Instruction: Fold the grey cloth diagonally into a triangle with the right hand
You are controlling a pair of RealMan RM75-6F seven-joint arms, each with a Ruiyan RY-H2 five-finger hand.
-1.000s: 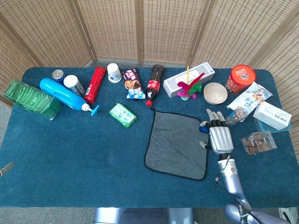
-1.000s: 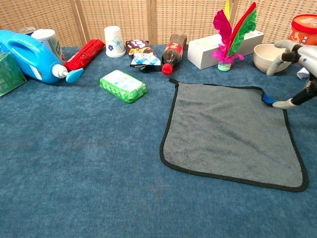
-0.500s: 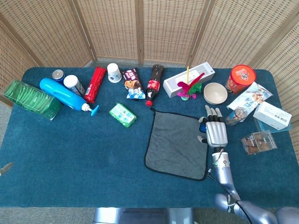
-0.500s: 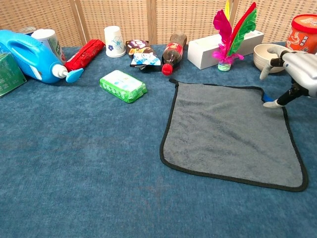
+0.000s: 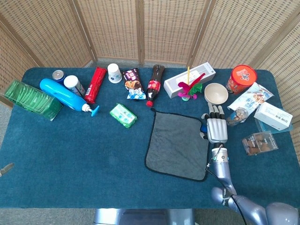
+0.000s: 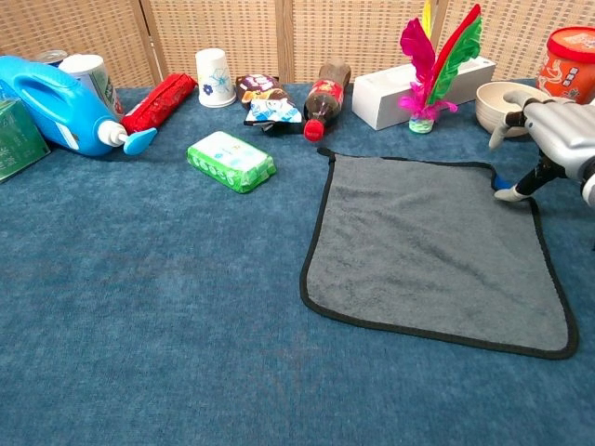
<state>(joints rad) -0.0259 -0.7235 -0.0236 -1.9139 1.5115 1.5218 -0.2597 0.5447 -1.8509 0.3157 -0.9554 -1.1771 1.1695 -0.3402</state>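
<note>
Grey cloth (image 6: 432,246) lay flat, likely soft and limp; right hand (image 5: 216,127), fingers spread and empty, hovered at its far right corner, the probable pinch point.

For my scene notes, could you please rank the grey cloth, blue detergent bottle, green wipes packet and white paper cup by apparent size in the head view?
1. Grey cloth
2. Blue detergent bottle
3. Green wipes packet
4. White paper cup
</note>
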